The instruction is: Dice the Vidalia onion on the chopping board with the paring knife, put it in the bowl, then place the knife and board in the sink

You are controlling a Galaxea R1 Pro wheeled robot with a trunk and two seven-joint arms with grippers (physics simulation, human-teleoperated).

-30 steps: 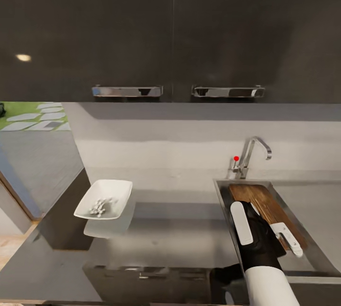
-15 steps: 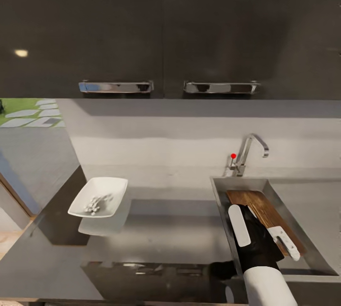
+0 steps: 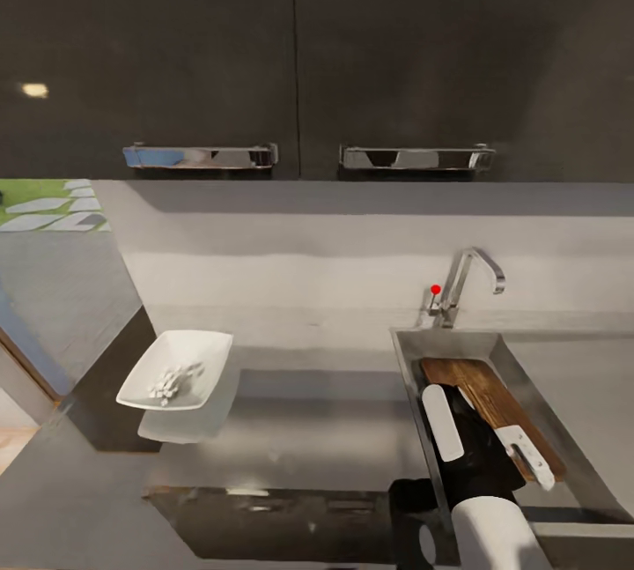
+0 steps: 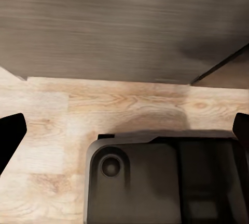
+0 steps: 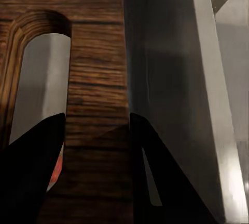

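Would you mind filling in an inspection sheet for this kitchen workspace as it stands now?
Surface: glossy dark countertop, reflective.
Job's things: chopping board lies in the sink; white bowl on the countertop holds whitish diced onion; a red-orange patch shows under the board's slot in the right wrist view, possibly the knife.
Clutter: nothing seen.
Grippers: right gripper straddles the board's handle strip; left gripper open above wooden floor.
Cables: nothing seen.
Surroundings: chrome tap with red knob, dark wall cabinets.

The head camera is looking down over the countertop (image 3: 308, 438) and sink (image 3: 414, 376). The right wrist camera is sitting close above the chopping board (image 5: 98, 78), sharing it with the head view; the left one is facing the wooden floor (image 4: 78, 109).
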